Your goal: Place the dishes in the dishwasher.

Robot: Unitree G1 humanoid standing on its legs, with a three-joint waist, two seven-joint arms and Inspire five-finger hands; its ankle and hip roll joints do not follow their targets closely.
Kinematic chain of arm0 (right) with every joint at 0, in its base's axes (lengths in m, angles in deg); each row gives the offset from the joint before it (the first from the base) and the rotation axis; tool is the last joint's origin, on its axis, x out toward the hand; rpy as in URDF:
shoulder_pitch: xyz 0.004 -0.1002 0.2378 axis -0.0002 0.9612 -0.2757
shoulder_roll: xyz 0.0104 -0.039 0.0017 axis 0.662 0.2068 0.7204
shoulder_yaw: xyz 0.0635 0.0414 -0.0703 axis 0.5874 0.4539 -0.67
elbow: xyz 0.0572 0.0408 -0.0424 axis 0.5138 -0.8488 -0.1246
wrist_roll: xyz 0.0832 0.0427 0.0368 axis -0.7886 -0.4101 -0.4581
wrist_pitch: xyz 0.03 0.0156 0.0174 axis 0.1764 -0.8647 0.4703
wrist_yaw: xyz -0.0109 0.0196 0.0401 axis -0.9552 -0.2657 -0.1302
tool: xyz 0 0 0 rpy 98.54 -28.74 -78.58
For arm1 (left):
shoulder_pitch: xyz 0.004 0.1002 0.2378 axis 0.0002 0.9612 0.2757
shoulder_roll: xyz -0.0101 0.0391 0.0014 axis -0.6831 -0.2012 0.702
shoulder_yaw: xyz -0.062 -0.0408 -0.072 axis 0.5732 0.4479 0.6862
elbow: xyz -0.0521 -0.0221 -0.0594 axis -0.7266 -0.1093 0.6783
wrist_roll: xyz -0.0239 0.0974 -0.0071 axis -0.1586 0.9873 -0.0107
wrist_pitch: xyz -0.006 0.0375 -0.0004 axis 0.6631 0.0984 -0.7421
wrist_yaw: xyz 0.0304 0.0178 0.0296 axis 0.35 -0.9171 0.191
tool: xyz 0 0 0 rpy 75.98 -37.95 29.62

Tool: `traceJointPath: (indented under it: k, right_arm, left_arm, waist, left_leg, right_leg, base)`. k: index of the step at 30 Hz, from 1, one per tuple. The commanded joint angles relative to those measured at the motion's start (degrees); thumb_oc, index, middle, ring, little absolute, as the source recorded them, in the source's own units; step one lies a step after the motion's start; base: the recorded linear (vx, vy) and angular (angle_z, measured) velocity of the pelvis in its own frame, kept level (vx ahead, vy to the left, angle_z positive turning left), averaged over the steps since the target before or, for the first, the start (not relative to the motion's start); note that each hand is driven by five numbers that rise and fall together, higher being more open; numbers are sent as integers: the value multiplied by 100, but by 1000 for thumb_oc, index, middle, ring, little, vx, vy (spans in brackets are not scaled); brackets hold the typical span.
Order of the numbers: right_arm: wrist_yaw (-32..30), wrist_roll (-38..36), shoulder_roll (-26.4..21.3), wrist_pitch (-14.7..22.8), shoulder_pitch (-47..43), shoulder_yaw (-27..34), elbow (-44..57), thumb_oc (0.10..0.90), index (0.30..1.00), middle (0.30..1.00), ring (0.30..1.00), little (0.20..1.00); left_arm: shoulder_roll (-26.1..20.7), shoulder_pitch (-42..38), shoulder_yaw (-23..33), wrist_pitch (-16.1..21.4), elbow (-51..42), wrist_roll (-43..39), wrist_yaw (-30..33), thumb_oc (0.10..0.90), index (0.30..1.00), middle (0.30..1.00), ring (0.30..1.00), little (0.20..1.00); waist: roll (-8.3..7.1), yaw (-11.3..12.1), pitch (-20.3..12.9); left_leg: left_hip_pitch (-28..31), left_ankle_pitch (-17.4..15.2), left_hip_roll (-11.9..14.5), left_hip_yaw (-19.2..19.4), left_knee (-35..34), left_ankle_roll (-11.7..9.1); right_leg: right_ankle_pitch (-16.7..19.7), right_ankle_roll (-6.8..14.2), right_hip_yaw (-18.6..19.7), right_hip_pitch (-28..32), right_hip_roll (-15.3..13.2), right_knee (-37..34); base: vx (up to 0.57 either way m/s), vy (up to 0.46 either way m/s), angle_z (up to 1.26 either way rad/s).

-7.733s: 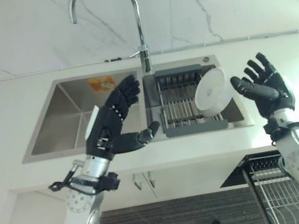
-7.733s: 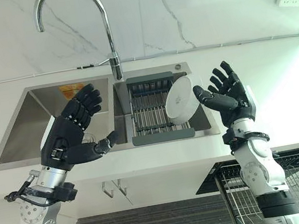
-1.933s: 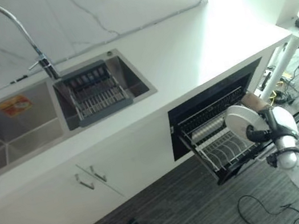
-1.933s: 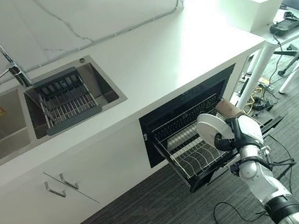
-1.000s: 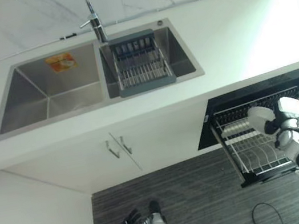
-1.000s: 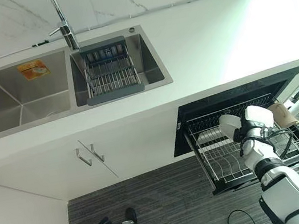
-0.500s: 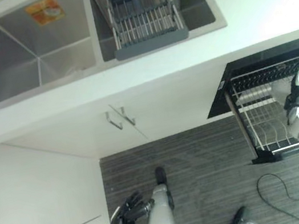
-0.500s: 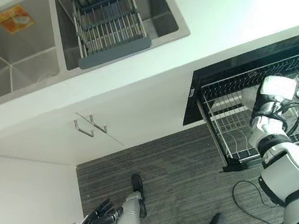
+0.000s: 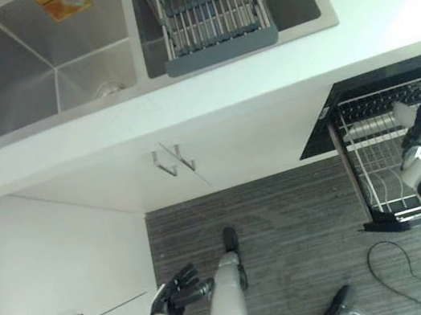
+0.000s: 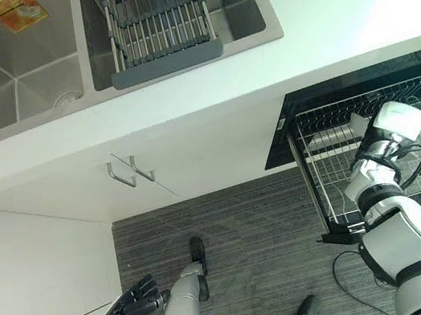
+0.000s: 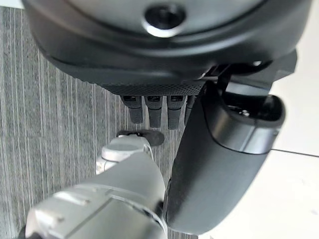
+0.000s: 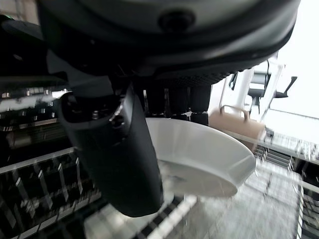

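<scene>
The right hand (image 12: 124, 149) pinches a white bowl (image 12: 204, 159), thumb on one face and fingers (image 12: 199, 104) behind its rim, over the wire rack (image 10: 331, 144) of the pulled-out dishwasher (image 10: 347, 97). A tan mug (image 12: 239, 122) sits just beyond the fingers. The left hand (image 10: 130, 302) hangs low by the white cabinet (image 10: 35, 270), fingers spread and holding nothing, over grey striped flooring (image 10: 240, 234). Above, the white counter (image 10: 346, 3) carries a steel double sink (image 10: 8, 71) with a grey drying rack (image 10: 159, 28).
</scene>
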Motion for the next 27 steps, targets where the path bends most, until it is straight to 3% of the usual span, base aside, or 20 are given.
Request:
traceJointPath:
  k: [1, 8, 18, 27]
  right_arm:
    - [125, -223, -461, -122, -649, -78, -240, 800, 900, 900, 900, 900]
    - [286, -587, -461, -27, -624, 117, -320, 800, 900, 900, 900, 900]
    - [334, -1535, -534, 429, -426, 520, -9, 800, 900, 900, 900, 900]
    - [408, -2226, -830, 912, 27, 925, 790, 800, 900, 900, 900, 900]
  left_arm:
    - [-276, 322, -224, 67, -123, -147, 38, 800, 900, 900, 900, 900]
    - [-236, 339, -184, 53, -125, -79, -4, 800, 900, 900, 900, 900]
    - [-261, 320, -130, -122, -191, -31, 25, 800, 900, 900, 900, 900]
    - [-349, 421, 35, -223, -384, -87, 172, 800, 900, 900, 900, 900]
  waist:
    - [108, 206, -27]
    - [38, 208, -48]
    - [-124, 69, -95]
    - [-311, -266, -198]
  left_leg:
    - [516, -1457, 353, -16, 645, -427]
    - [568, -1447, 402, 68, 645, -449]
    - [727, -1443, 514, 162, 645, -482]
    - [1000, -1438, 655, 318, 645, -531]
  right_leg:
    - [-41, -60, 430, -878, -134, 447]
    - [-31, -62, 356, -816, -146, 447]
    - [-25, -69, 425, -763, -85, 447]
    - [-67, -122, 580, -660, 66, 447]
  base:
    - [-32, 27, -1]
    - [-5, 3, 0]
    - [2, 1, -1]
    - [20, 11, -6]
